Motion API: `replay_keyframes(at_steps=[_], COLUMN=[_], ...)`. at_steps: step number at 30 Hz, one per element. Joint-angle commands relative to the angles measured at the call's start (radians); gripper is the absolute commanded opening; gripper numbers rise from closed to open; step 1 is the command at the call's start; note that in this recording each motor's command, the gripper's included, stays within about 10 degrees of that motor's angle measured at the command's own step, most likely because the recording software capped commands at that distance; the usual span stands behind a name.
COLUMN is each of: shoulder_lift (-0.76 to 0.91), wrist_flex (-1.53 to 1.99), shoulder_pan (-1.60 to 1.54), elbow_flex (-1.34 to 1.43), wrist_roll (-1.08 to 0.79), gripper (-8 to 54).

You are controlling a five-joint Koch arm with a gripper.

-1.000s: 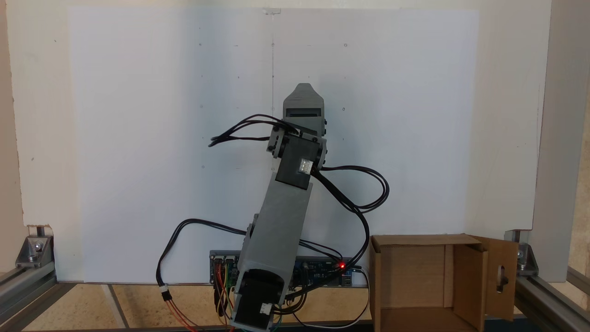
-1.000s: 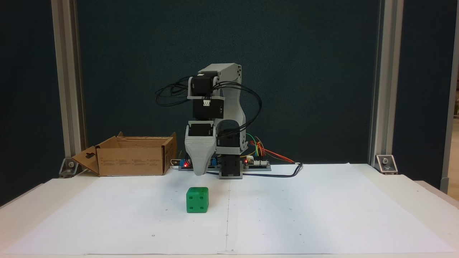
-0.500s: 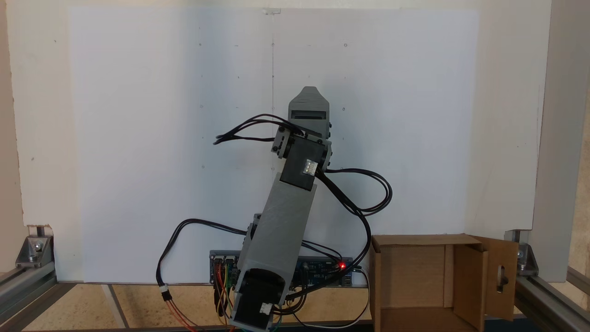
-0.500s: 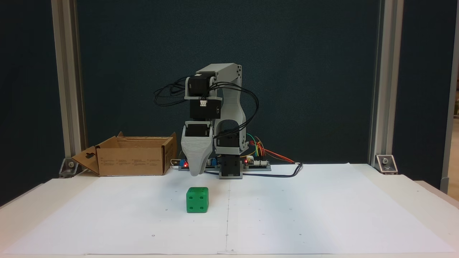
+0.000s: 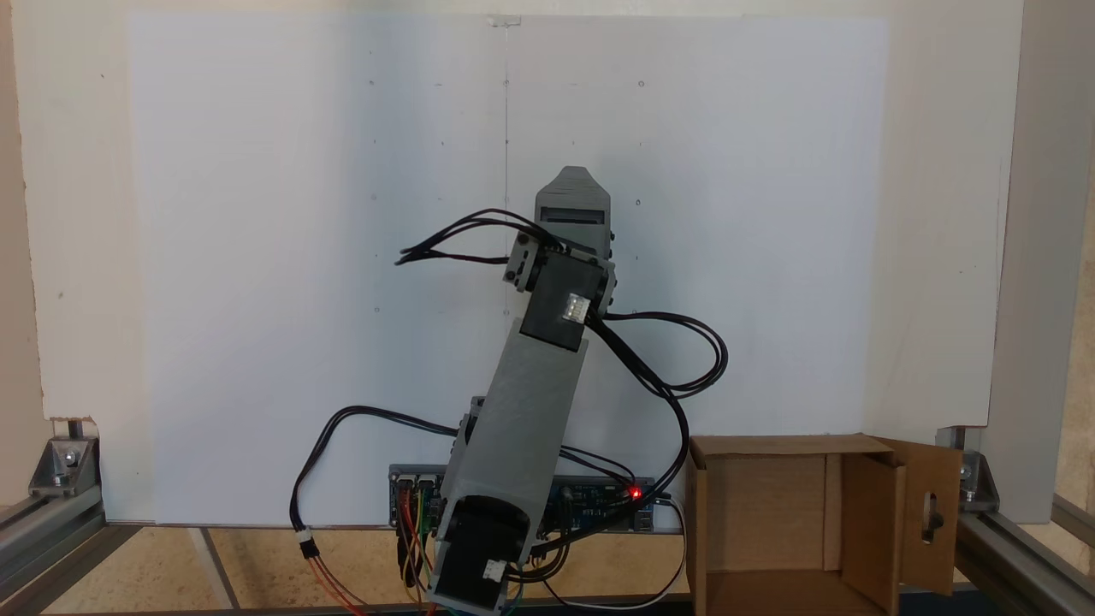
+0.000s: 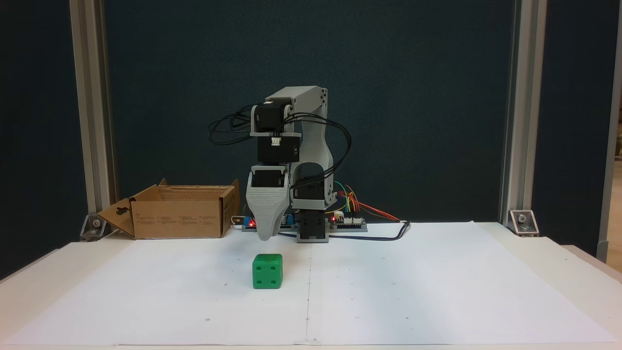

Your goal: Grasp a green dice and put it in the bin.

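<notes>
While the claw (image 6: 265, 236) hangs tip-down above the white paper sheet (image 6: 388, 287), the green dice (image 6: 267, 271) sits on the tabletop (image 6: 29, 291) right beneath and a touch in front of it, toward the camera in the front-facing fixed view. That's the relation everything turns on: the dice lies below and slightly forward of the tip, almost in line with it left to right, with clear air between the two. No contact yet. The dice is a cube, so there's no long axis to worry about; it sits square-on with one face to this camera.

From the fixed view behind the base, the claw (image 5: 573, 175) points away over the sheet and the dice is hidden under it. Is it parted or pressed closed? Parted a little, though both views show a single grey wedge, one jaw lying behind the other. It carries nothing that I can see.

As for the arm, the upper link leans forward from the base, the elbow is folded high, and the wrist drops the claw nearly straight down.

And the bin (image 6: 182, 212) waits well off to the left in the front view, beside the base, top open, flaps (image 5: 928, 513) splayed, nothing green in it. My read: a short drop onto the dice comes next.
</notes>
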Motion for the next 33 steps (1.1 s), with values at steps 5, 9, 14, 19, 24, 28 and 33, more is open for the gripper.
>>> replay_keyframes(at_steps=[5,9,14,19,24,28,33], shoulder_lift=[0.000,-0.023,-0.071,-0.103,-0.126,-0.146,-0.175], wrist_flex=[-0.021,-0.023,-0.040,-0.051,-0.060,-0.077,-0.087], shoulder_pan=[-0.002,-0.009,-0.031,-0.038,-0.041,-0.040,-0.040], elbow_flex=[-0.072,-0.072,-0.072,-0.072,-0.072,-0.074,-0.074], wrist_roll=[0.101,0.106,0.097,0.078,0.046,0.032,0.017], gripper=[43.2,43.2,43.1,43.1,43.1,43.0,43.0])
